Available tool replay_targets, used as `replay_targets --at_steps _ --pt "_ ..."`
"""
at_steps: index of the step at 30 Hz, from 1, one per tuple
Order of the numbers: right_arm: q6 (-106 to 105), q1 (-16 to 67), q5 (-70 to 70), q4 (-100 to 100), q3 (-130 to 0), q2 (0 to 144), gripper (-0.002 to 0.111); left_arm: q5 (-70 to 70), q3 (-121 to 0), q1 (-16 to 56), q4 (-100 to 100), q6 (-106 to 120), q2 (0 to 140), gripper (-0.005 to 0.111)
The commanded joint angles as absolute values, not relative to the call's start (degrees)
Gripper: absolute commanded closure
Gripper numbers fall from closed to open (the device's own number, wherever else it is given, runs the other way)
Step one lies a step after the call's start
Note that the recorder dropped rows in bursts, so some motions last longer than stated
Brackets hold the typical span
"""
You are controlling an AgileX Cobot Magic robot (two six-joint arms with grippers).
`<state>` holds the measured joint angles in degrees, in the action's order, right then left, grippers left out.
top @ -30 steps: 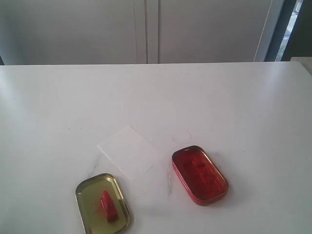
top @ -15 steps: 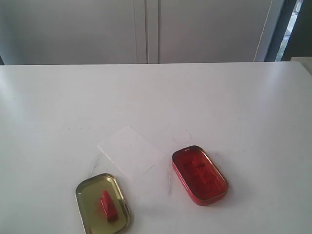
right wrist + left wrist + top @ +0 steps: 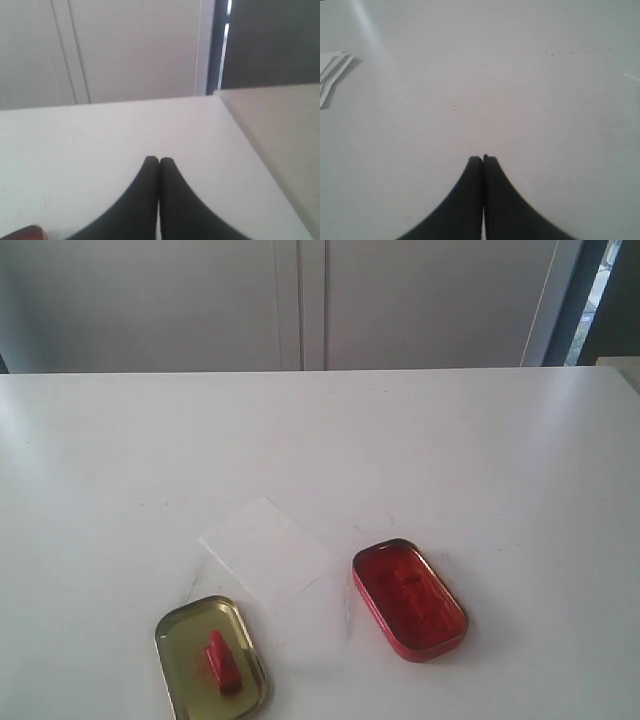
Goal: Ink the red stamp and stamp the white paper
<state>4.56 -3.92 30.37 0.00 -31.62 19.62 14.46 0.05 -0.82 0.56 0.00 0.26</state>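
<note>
The small red stamp [image 3: 221, 662] lies inside the gold oval tin lid [image 3: 176, 640] near the front left of the table. The white paper [image 3: 265, 550] lies flat between the lid and the open red ink tin [image 3: 409, 598]; I see no mark on it. Neither arm shows in the exterior view. My left gripper [image 3: 483, 159] is shut with nothing in it, above bare table. My right gripper [image 3: 159, 160] is shut and empty too, and a dark red edge of the ink tin [image 3: 25, 232] shows in the corner of the right wrist view.
Grey cabinet doors [image 3: 300, 300] stand behind the table's far edge. The table's right edge [image 3: 240, 130] shows in the right wrist view, with a beige surface beyond it. Some white paper scraps [image 3: 332, 72] lie at the side of the left wrist view.
</note>
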Motion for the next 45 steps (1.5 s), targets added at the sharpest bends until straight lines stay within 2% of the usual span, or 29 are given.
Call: replay_targets --at_steps 1,7,20,33,45 --pt "4.91 -4.21 41.18 4.42 -37.85 27.75 0.108 14.56 0.00 -0.58 1.25 0.00 0.00 0.107" --pt "2.44 -4.21 53.73 7.98 -45.18 40.27 0.108 14.56 0.00 -0.58 1.25 0.00 0.00 0.107" --pt "-6.69 -3.27 55.34 17.28 -46.23 54.33 0.108 14.56 0.00 -0.58 1.25 0.00 0.00 0.107" --pt "-4.75 12.95 52.87 18.66 -46.51 63.11 0.108 14.56 0.00 -0.58 1.25 0.00 0.00 0.107" --pt "-2.72 26.28 52.09 17.97 -55.88 74.60 0.108 14.56 0.00 -0.58 1.25 0.00 0.00 0.107"
